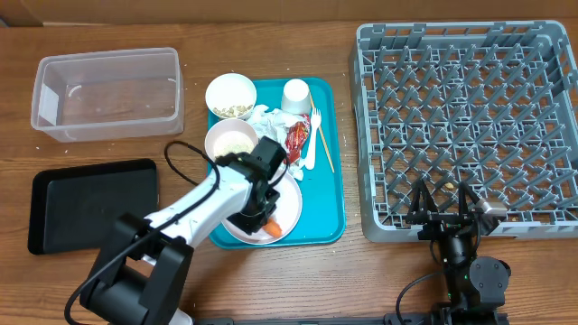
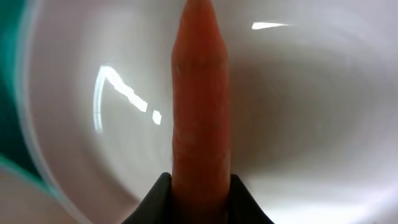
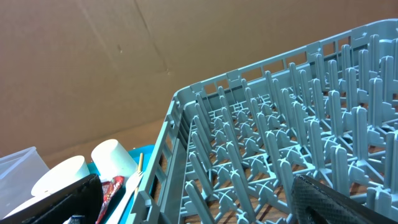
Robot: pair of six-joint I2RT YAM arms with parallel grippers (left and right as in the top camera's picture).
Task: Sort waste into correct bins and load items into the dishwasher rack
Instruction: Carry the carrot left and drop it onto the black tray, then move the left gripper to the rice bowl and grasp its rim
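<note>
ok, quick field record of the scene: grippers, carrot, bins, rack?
left gripper: shut on carrot, at the plate
right gripper: open, holding nothing, at near edge of rack
tub: empty
black tray: empty
rack: no dishes in it
teal tray: holds plate, cup, wrapper

The carrot (image 2: 200, 106) is orange, the plate (image 2: 311, 112) white, the tray (image 1: 334, 209) teal, the rack (image 1: 470, 117) a grey grid, the surface (image 1: 271, 36) brown wood-grain.
</note>
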